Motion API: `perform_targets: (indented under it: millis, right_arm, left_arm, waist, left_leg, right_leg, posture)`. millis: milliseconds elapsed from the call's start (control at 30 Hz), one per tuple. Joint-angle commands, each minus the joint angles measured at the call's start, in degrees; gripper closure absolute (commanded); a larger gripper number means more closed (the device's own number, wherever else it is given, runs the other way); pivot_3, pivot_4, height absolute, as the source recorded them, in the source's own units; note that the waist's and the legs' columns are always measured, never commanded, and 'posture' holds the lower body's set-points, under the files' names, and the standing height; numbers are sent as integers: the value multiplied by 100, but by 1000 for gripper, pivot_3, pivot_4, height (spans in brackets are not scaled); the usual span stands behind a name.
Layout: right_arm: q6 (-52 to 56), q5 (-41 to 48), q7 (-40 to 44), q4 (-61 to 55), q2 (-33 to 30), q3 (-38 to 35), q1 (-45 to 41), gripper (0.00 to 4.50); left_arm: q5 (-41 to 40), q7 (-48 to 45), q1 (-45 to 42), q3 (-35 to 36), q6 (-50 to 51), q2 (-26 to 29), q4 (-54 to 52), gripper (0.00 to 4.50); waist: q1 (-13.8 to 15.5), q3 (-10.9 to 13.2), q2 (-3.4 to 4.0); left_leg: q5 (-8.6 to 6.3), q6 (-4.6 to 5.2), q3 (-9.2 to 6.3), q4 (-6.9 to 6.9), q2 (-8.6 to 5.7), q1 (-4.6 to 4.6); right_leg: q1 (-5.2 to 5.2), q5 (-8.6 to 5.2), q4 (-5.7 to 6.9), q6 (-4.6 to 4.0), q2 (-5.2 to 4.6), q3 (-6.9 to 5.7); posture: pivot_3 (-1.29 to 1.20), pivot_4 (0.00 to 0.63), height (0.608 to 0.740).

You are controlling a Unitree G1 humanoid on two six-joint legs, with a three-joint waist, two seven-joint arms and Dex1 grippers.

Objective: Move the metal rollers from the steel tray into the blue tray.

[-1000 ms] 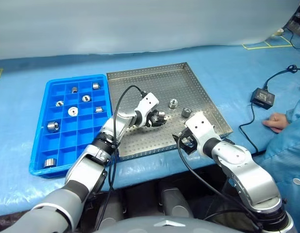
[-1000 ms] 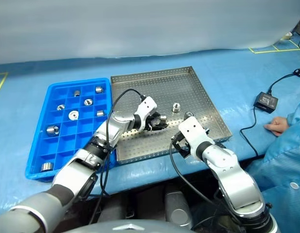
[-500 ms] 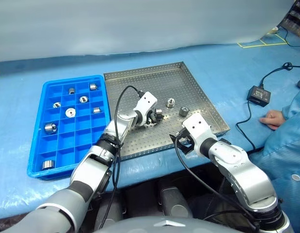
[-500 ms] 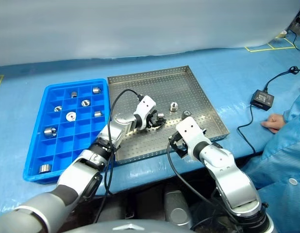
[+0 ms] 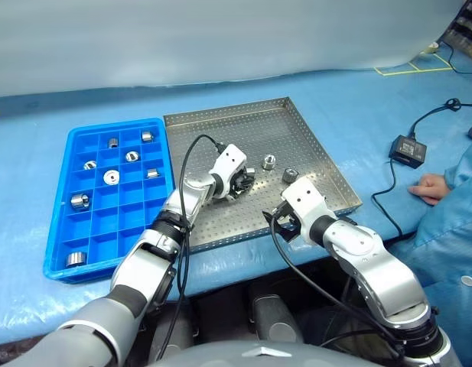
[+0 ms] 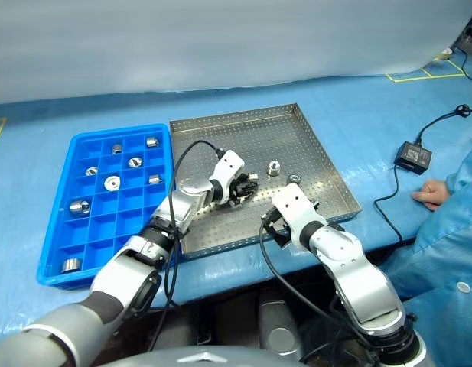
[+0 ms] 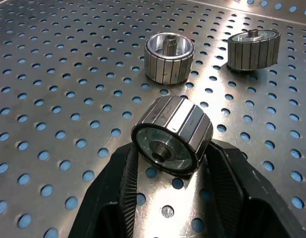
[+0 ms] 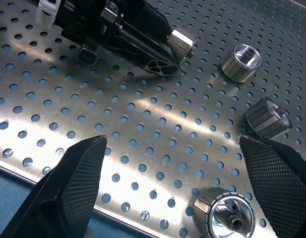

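The steel tray [image 5: 220, 130] lies at the middle of the blue table, with the blue tray [image 5: 121, 222] to its left. My left gripper [image 7: 171, 148] is shut on one metal roller [image 7: 171, 135], held on its side low over the perforated floor. Just beyond it rest two more rollers [image 5: 269, 161] [image 5: 289, 175]. Another roller [image 8: 223, 218] sits close in front of my right gripper [image 8: 177, 188], which stands open over the tray's near right part. Several rollers [image 5: 111, 177] sit in the blue tray's compartments.
A black power adapter [image 5: 408, 147] with its cable lies on the table to the right. A person's hand [image 5: 427, 186] in a blue sleeve rests near it. The steel tray's raised rim [image 5: 335, 172] runs along the right side.
My left gripper has shut on the roller that stood between its open fingers. The right gripper stays open and has hardly moved. The camera shifted slightly.
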Motion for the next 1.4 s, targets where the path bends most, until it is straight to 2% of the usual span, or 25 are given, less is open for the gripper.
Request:
perform_targets:
  millis: [33,233,400,567,767,933,1033,1233,1400]
  right_arm:
    - [-133,-53,-56,-62,11,-13,-84,0]
    - [-189,-37,-29,19,35,28,-113,0]
    - [-335,104,136,154,101,54,-251,0]
    - [-687,839,787,34,386,-98,-393,0]
    - [-1065,1202,1178,166,380,-54,-540,0]
    - [-1207,1190,1244,424,348,58,-703,0]
    - [-1274,1226,1343,537,319,112,-791,0]
    - [-1375,1286,1538,689,282,168,-925,0]
    - [-1390,1268,1547,764,291,220,-984,0]
  left_arm:
    - [-20,-4,-39,96,-101,-37,-126,2688]
    - [-70,-154,102,134,54,124,-591,2688]
    - [-240,-966,712,-82,895,814,-2459,2688]
    - [-708,-1343,1308,50,1831,1550,-4627,2688]
    - [-928,-589,1889,800,2839,1976,-6483,2688]
    - [-712,408,2544,1411,3573,2020,-7196,2688]
    - [-771,678,3095,1804,3927,2138,-7626,2688]
    - [-803,1113,3718,2294,4342,2246,-8047,2688]
    - [-667,1496,3909,2269,4448,2252,-7946,2688]
  waist:
    - [1,0,0]
    - [0,0,0]
    - [-28,-1,2]
    - [9,-2,4]
    - [237,-2,3]
    - [458,-1,2]
    - [587,0,-1]
    - [850,1,-2]
    - [989,0,-4]
  left_leg:
    - [0,0,0,0,0,0]
    - [1,1,1,1,0,0]
    - [1,1,9,-2,3,0]
    - [2,0,10,-2,6,9]
    - [3,2,16,10,4,18]
    - [5,2,21,8,4,51]
    - [4,1,22,-6,7,82]
    - [2,-3,12,-6,8,82]
    - [-18,-36,0,-5,6,82]
  right_leg:
    - [0,0,0,0,0,0]
    - [0,4,1,6,0,3]
    - [-13,6,13,7,2,15]
    - [-15,0,32,-3,6,25]
    - [-6,-2,35,-3,3,31]
    - [21,-4,37,-5,4,31]
    - [46,-8,31,-12,4,27]
    - [52,-9,9,-15,-3,8]
    - [50,-9,-8,-15,-10,-10]
  posture:
    - [-269,150,740]
    - [-262,150,740]
    - [-239,150,740]
    - [-175,150,740]
    - [-101,150,740]
    - [-45,150,740]
    - [-19,150,740]
    - [21,150,740]
    - [28,150,740]
